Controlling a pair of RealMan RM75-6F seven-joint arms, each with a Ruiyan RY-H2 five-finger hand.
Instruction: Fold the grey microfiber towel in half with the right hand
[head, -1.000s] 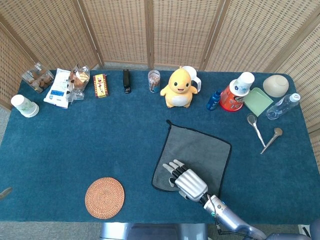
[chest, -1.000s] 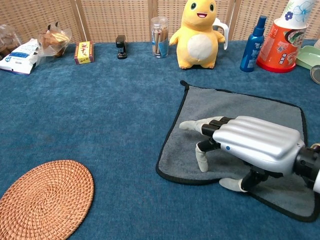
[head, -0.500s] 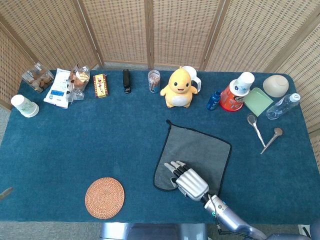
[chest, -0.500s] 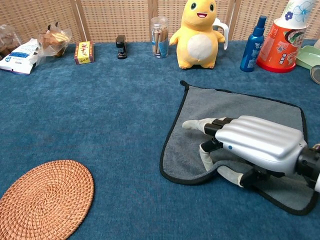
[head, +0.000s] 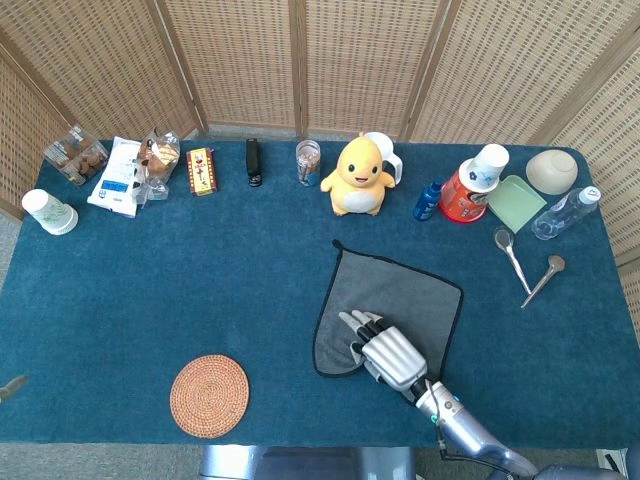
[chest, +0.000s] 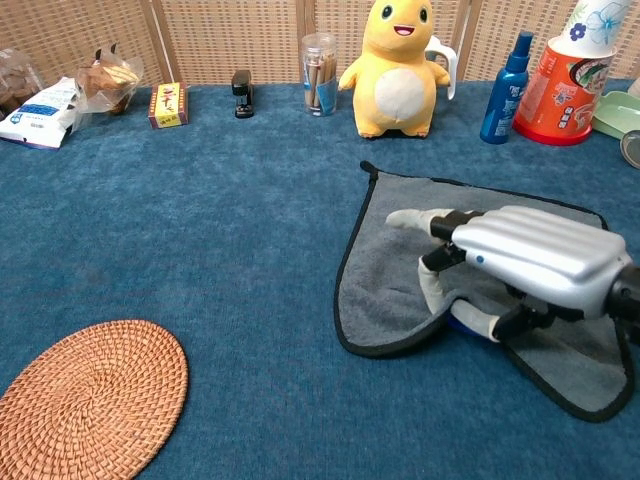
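Right hand (chest: 520, 275) over the near edge of the grey microfiber towel (head: 400, 300); the towel lies on the blue cloth-covered table (head: 200, 280) right of centre, just in front of the yellow plush toy (head: 358, 176) and well apart from it; its far corner with a small loop points toward the toy, so that it lies slightly turned, the long axis running from the near edge away toward the far edge; in the chest view the near edge appears lifted off the table beneath the hand, the thumb seemingly under the hem and the fingers (chest: 432, 220) extended above it, resting on the cloth; the hand thus appears to pinch the near hem, though the exact contact is partly hidden by the palm; the unfolded part of the towel lies ahead of the fingertips, away from the robot, so the fold would, in judgement, carry the held edge forward over that part toward the far edge; of the left hand only a fingertip shows, at the left edge of the head view; the woven round coaster (head: 209, 396) lies well to the left, and the two spoons (head: 525, 268) lie well to the right, so the path over the towel looks unobstructed.
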